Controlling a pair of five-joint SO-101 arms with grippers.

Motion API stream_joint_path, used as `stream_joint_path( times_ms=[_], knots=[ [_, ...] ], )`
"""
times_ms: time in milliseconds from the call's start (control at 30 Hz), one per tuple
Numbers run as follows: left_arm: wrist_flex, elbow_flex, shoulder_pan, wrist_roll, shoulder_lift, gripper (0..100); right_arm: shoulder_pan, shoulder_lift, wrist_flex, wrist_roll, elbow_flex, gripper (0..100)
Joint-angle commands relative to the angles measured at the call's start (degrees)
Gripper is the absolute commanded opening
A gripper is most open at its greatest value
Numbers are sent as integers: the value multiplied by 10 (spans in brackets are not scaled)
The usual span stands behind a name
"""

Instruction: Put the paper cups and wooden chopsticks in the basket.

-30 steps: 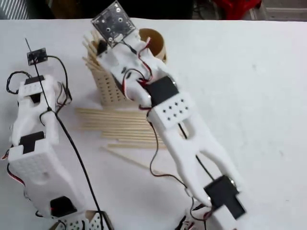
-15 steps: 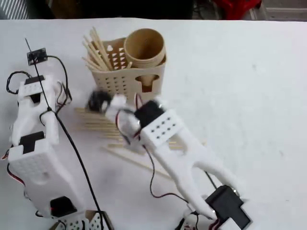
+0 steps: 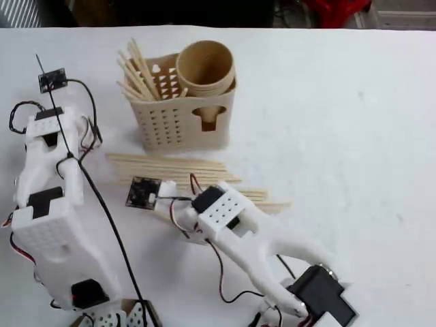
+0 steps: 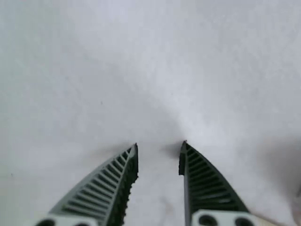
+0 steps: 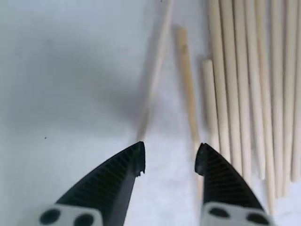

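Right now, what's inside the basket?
Nested paper cups in one half, a bunch of wooden chopsticks standing tilted in the other. The walls of the basket hide its floor and the lower parts, so the cup count is unclear.

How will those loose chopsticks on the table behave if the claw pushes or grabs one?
Likely stiff and light: the chopsticks are thin, straight wood. Lying loose, one could roll or skid away from the right claw.

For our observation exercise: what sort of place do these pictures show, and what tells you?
Probably a robotics lab or test bench: two wired white robot arms share a white table, with loose wooden chopsticks laid out beside a perforated basket holding paper cups.
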Motion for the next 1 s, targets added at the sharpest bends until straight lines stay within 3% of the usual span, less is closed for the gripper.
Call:
stream_joint_path(
  times_ms=[0,367,500,700,967],
  knots=[
    [-8,-5,7,-3,-5,158,-33,-25,-45,2,20,195],
    [-5,-4,6,-3,-6,158,-39,37,-76,6,25,183],
    [-5,-4,5,-3,-6,158,-9,86,-73,4,-12,183],
    [-5,-4,6,-3,-6,158,17,92,-73,3,-23,8],
    [-5,-4,6,-2,-6,158,19,65,-44,2,-24,16]
  ],
)
